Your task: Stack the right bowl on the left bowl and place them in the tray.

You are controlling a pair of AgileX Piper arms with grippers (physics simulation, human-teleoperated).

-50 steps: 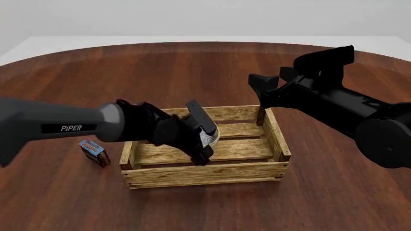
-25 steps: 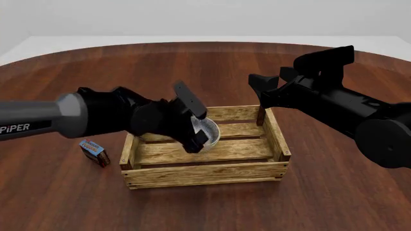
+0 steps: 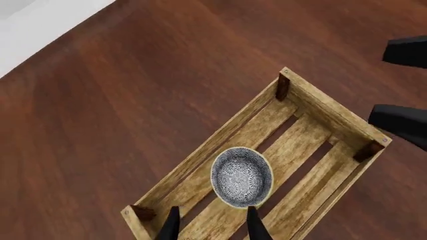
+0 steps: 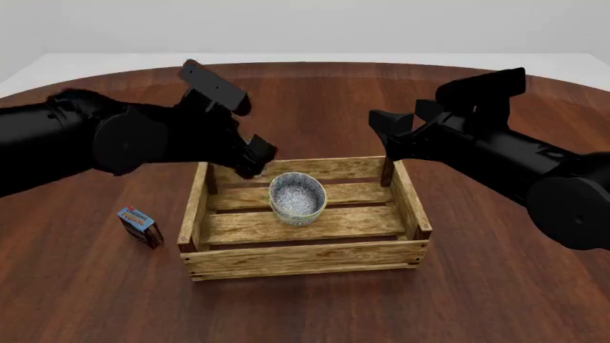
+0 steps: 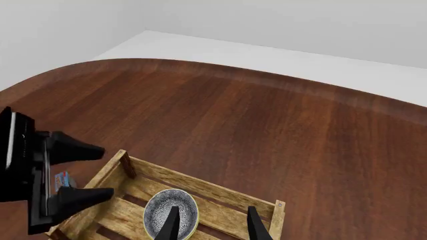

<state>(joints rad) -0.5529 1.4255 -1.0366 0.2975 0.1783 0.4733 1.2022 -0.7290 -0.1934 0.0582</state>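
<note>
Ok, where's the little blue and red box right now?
In the front view the box lies on the table, just left of the tray, apart from it, below the left arm.

Rough pale-wood slatted tray point(image 4: 305, 254), glossy patterned bowls point(image 4: 296, 198), polished dark-wood table point(image 4: 476, 300)

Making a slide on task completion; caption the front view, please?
Stacked bowls rest inside the tray; left gripper and right gripper hover open above it.
</note>
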